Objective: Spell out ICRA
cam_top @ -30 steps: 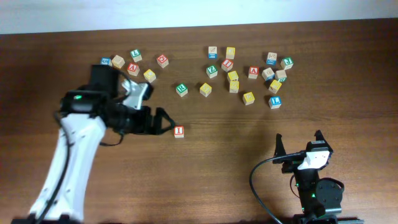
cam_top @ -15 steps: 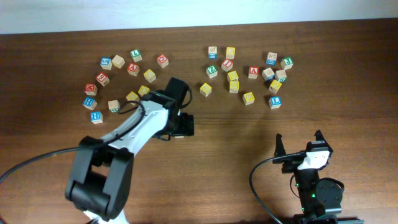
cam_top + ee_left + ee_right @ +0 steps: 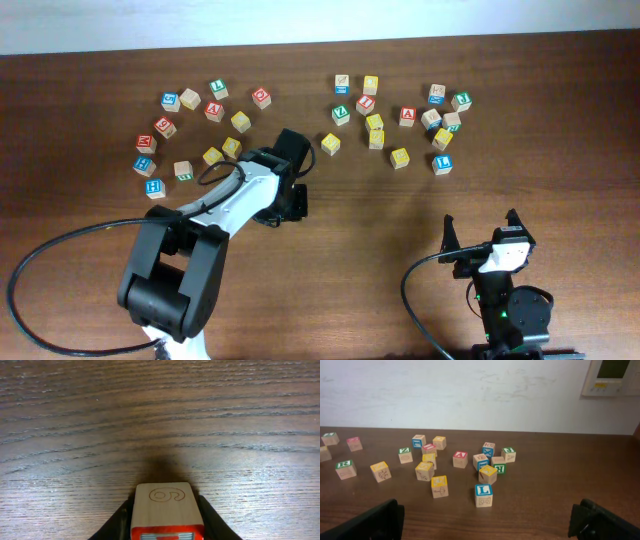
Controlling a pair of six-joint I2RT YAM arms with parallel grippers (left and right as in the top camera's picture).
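Note:
A wooden block with a red-bordered top face (image 3: 167, 507) sits on the dark table, a looped figure engraved on the side towards the camera. My left gripper (image 3: 167, 519) is shut on it, a black finger pressed against each side. Seen from overhead, the left gripper (image 3: 292, 203) covers that block at the table's middle left. Loose letter blocks lie in two clusters at the back, among them a red A (image 3: 407, 116) and another red A (image 3: 213, 110). My right gripper (image 3: 480, 228) stands open near the front right, with nothing between its fingers (image 3: 372, 520).
A blue L block (image 3: 483, 495) is the nearest block to the right gripper, also in the overhead view as the blue L block (image 3: 442, 164). A left cluster of blocks (image 3: 185, 130) lies behind the left arm. The left arm's cable (image 3: 60, 260) loops over the front left.
The left arm came down over the red block, and its jaws closed on the block. The right arm has not moved.

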